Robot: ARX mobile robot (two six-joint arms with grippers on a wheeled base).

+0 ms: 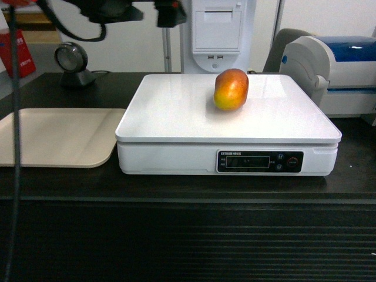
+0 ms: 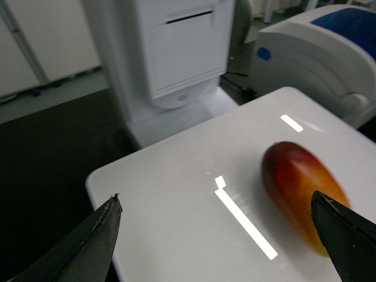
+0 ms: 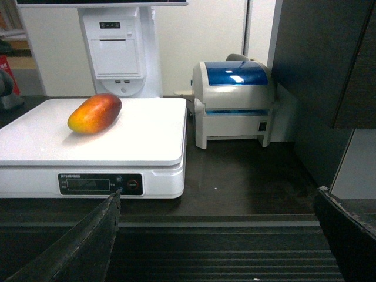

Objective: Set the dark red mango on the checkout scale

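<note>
One mango (image 1: pixel 231 89) is lying on the scale (image 1: pixel 176 117), toward twelve o'clock; both grippers (image 2: pixel 217 235) (image 3: pixel 217 235) are gaping empty; nothing is remaining.

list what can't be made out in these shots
- Scale display reading: too small in the head and right wrist views.
- Dark red mango: motion-blurred in the left wrist view, its right end hidden behind the open left claw.
- Right claw: only its spread fingertips show, the rest is cut off.

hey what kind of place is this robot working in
Probably a shop checkout: a white scale with a mango lying on it, a receipt printer behind, and a hands-free scanner on the dark counter.
</note>
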